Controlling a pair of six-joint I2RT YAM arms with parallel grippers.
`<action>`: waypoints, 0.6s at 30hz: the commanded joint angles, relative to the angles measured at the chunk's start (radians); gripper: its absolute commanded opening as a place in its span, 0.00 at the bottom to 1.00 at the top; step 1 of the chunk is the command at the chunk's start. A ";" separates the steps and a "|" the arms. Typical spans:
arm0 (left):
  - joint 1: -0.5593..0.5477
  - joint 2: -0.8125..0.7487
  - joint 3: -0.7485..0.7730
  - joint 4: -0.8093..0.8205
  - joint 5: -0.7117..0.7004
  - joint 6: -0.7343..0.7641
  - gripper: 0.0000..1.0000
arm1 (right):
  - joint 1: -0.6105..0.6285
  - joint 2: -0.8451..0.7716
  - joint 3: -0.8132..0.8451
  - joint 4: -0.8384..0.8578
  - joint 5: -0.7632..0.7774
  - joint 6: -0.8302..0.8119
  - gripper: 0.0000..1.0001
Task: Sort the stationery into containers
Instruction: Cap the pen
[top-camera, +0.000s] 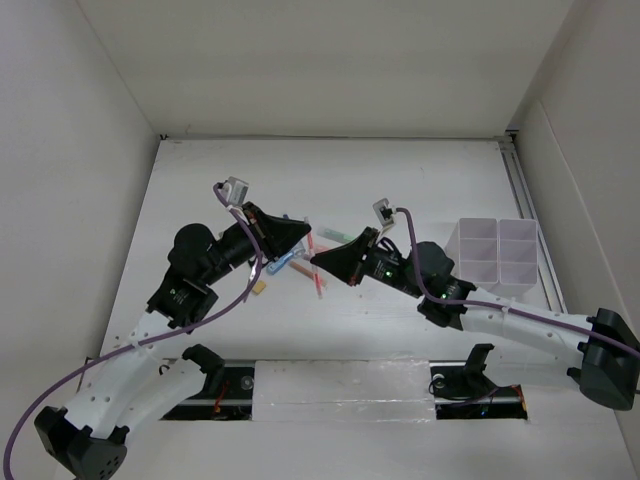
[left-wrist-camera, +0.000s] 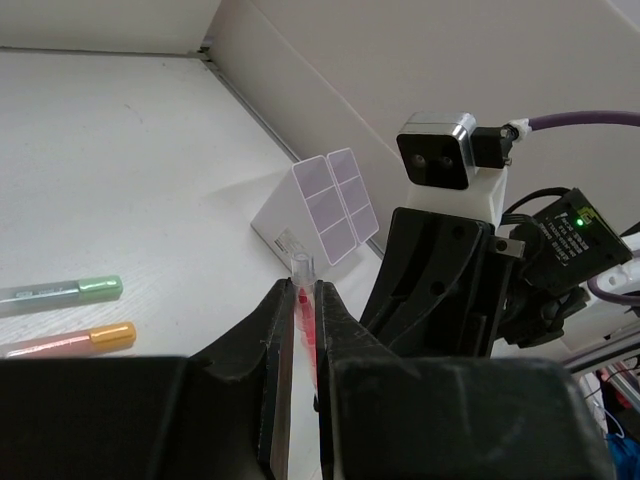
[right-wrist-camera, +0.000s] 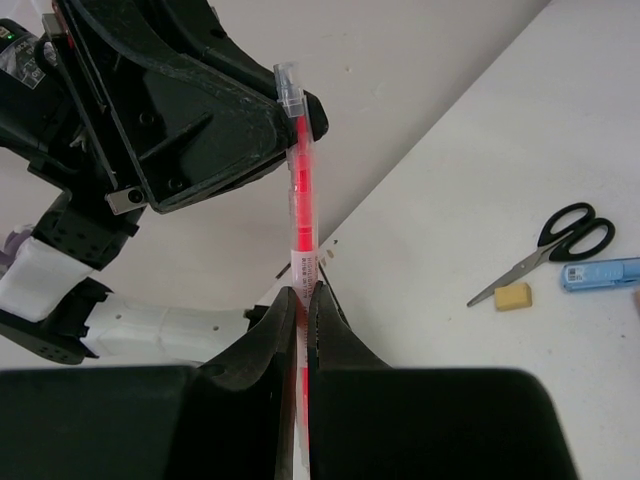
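The divided organiser (top-camera: 497, 222) stands well apart to the right. The left gripper (left-wrist-camera: 305, 300) and right gripper (right-wrist-camera: 303, 300) both clamp what seems one red pen (right-wrist-camera: 302, 190), aloft between them. If either arm pulls before the other lets go, the pen could bend or drop.

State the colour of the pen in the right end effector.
The pen is red, clear-capped; right wrist view shows it best.
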 joint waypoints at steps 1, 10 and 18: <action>-0.010 0.015 -0.019 -0.048 0.127 0.032 0.00 | 0.006 -0.012 0.055 0.155 0.035 0.004 0.00; -0.010 0.015 -0.019 -0.067 0.160 0.051 0.00 | -0.023 -0.022 0.055 0.155 0.044 0.004 0.00; -0.010 0.034 -0.019 -0.076 0.180 0.060 0.00 | -0.043 -0.041 0.046 0.155 0.044 0.004 0.00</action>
